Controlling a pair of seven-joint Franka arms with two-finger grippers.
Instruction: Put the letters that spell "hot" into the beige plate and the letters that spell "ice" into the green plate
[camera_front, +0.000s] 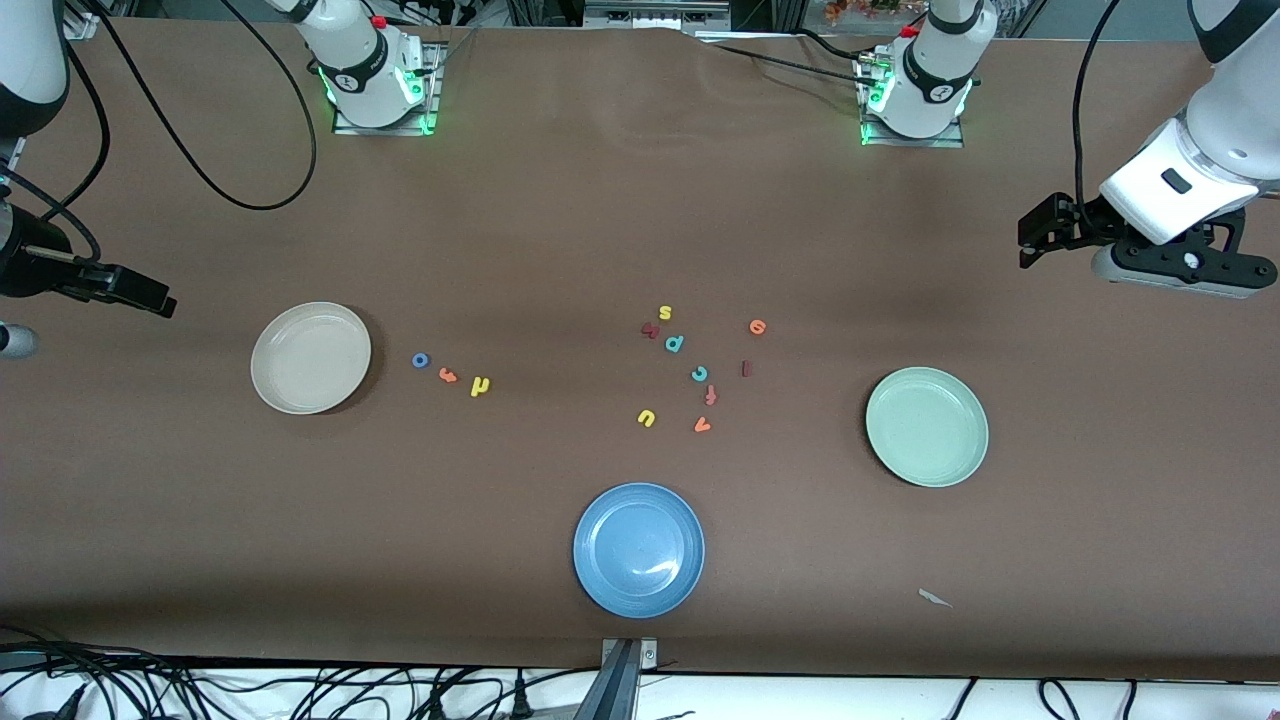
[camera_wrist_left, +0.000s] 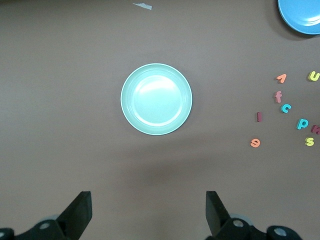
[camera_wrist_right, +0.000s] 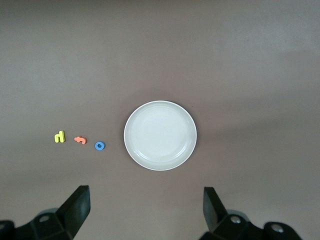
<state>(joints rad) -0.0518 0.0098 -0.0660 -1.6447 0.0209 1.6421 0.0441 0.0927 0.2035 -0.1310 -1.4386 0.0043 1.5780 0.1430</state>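
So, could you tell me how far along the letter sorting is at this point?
Nothing is sorted yet. The beige plate and green plate are both empty. The blue o, orange t and yellow h lie beside the beige plate; the teal c, dark red i and orange e sit in the middle cluster. The left gripper and right gripper are open and hold nothing, so all six placements remain.

Brown table (camera_front: 560, 230) with three plates, scattered foam letters.
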